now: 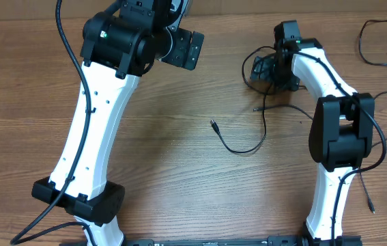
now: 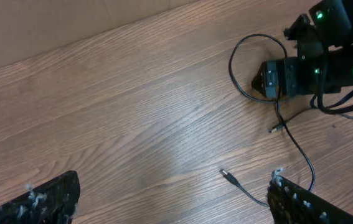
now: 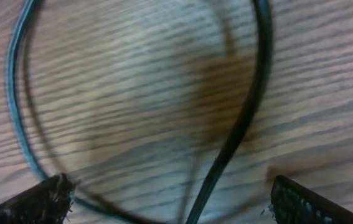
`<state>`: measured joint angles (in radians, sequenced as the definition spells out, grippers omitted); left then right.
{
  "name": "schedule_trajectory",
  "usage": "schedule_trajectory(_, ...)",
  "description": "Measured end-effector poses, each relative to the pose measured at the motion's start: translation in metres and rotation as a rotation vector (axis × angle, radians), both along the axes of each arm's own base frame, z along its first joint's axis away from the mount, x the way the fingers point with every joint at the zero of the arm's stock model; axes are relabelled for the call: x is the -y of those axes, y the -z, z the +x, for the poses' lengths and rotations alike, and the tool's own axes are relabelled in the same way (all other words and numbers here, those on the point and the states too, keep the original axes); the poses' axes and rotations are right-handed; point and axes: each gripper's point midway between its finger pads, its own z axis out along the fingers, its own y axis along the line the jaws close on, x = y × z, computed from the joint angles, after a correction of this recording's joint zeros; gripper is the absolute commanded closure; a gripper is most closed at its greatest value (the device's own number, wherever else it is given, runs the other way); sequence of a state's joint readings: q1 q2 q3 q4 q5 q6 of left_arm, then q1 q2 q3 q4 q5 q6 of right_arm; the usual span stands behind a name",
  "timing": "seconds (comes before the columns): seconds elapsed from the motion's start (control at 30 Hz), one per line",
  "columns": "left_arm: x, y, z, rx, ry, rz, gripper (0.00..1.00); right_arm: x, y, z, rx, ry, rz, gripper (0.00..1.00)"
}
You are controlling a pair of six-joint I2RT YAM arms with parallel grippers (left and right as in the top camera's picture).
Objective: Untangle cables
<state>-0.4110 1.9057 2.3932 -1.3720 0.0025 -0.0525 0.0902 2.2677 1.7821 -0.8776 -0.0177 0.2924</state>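
Hovering wide-spread right gripper (image 3: pixel 167 190) over thin, limp black cable loop (image 3: pixel 251 112), left gripper (image 2: pixel 173 183) gaping too; looking light, floppy, probably gripping best mid-strand.

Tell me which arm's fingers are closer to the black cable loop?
Right. The right arm's fingers straddle the cable loop, just above it. The left arm's fingers are far off from it.

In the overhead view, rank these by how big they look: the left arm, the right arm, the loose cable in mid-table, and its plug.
Largest to smallest:
1. left arm, though it may look bigger because it rises toward the camera
2. right arm
3. loose cable
4. plug
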Motion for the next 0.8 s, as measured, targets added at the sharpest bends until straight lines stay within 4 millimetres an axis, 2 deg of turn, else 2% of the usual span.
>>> schedule_trajectory(0.07,0.0,0.0,0.0,0.0,0.0,0.0,0.0,0.001,0.006,0.001,0.012,0.001,0.001,0.0)
schedule_trajectory(0.1,0.0,0.0,0.0,0.0,0.0,-0.001,0.0,0.001,0.008,0.002,0.019,-0.001,0.002,0.12)
schedule_trajectory(0.13,0.0,0.0,0.0,-0.001,0.0,-0.001,0.0,0.001,0.008,0.004,0.031,-0.003,0.0,0.43)
schedule_trajectory(0.17,0.0,0.0,-0.001,-0.003,0.001,0.0,0.0,0.001,0.009,0.007,0.046,-0.003,-0.003,0.92)
schedule_trajectory(0.2,0.0,0.001,-0.001,-0.007,0.001,0.002,0.0,0.002,0.009,0.008,0.053,-0.006,-0.007,0.96)
schedule_trajectory(0.27,-0.001,0.003,-0.004,-0.019,0.001,0.007,0.02,0.003,0.011,0.009,0.06,-0.005,-0.009,0.96)
schedule_trajectory(0.3,-0.002,0.004,-0.005,-0.026,0.0,0.01,0.15,0.004,0.011,0.01,0.064,-0.003,-0.006,0.96)
schedule_trajectory(0.33,-0.003,0.006,-0.007,-0.038,-0.001,0.014,0.35,0.004,0.012,0.009,0.064,-0.003,-0.005,0.96)
schedule_trajectory(0.37,-0.004,0.007,-0.008,-0.043,0.0,0.018,0.44,0.003,0.012,0.008,0.059,-0.002,-0.002,0.96)
schedule_trajectory(0.43,-0.004,0.008,-0.01,-0.052,0.001,0.021,0.44,0.0,0.012,0.007,0.052,-0.015,0.01,0.96)
schedule_trajectory(0.5,-0.004,0.009,-0.01,-0.053,0.001,0.021,0.39,-0.004,0.009,0.005,0.041,-0.031,0.025,0.96)
schedule_trajectory(0.6,-0.004,0.009,-0.01,-0.053,-0.002,0.021,0.17,-0.009,-0.01,0.011,0.054,-0.053,0.048,0.96)
schedule_trajectory(0.63,-0.004,0.009,-0.01,-0.053,0.0,0.022,0.15,-0.011,-0.025,0.017,0.077,-0.06,0.054,0.96)
schedule_trajectory(0.67,-0.004,0.009,-0.01,-0.053,0.0,0.022,0.15,-0.013,-0.056,0.028,0.137,-0.075,0.061,0.96)
schedule_trajectory(0.7,-0.004,0.009,-0.01,-0.053,0.0,0.022,0.15,-0.014,-0.071,0.032,0.167,-0.083,0.063,0.96)
schedule_trajectory(0.77,-0.005,0.009,-0.01,-0.053,-0.001,0.023,0.11,-0.016,-0.127,0.041,0.256,-0.124,0.057,0.96)
schedule_trajectory(0.8,-0.005,0.009,-0.01,-0.053,0.0,0.023,0.07,-0.016,-0.165,0.047,0.334,-0.148,0.051,0.96)
